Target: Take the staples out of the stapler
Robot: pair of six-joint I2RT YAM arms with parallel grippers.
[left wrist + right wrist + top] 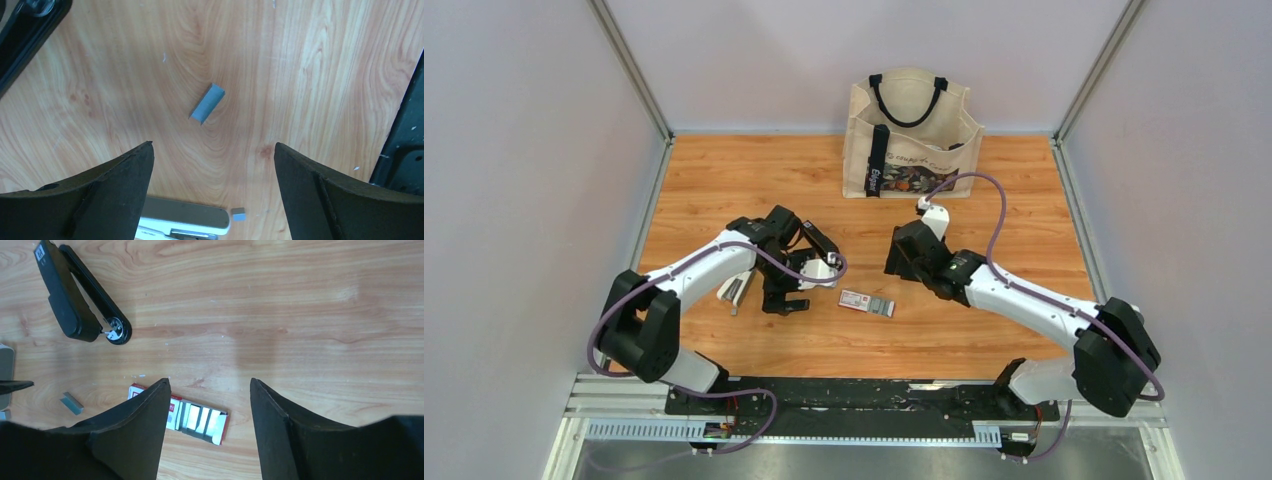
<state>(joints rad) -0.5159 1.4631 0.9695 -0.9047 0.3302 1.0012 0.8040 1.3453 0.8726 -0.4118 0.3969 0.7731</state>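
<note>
A short silvery-grey strip of staples (207, 103) lies loose on the wooden table, ahead of my left gripper (212, 150), which is open and empty above it. The strip also shows in the right wrist view (72, 403). A tiny broken-off bit of staples (238, 214) lies next to the end of the white-and-grey stapler (182, 222), which is left of the left gripper (784, 292) in the top view (736, 288). A black stapler (75, 305) lies open farther back (822, 243). My right gripper (210, 382) is open and empty, hovering above the table (896, 262).
A small red-and-white staple box (866, 302) lies half open between the arms, below my right gripper (200, 417). A beige tote bag (911, 130) stands at the back. Metal rails (649, 190) edge the table left and right.
</note>
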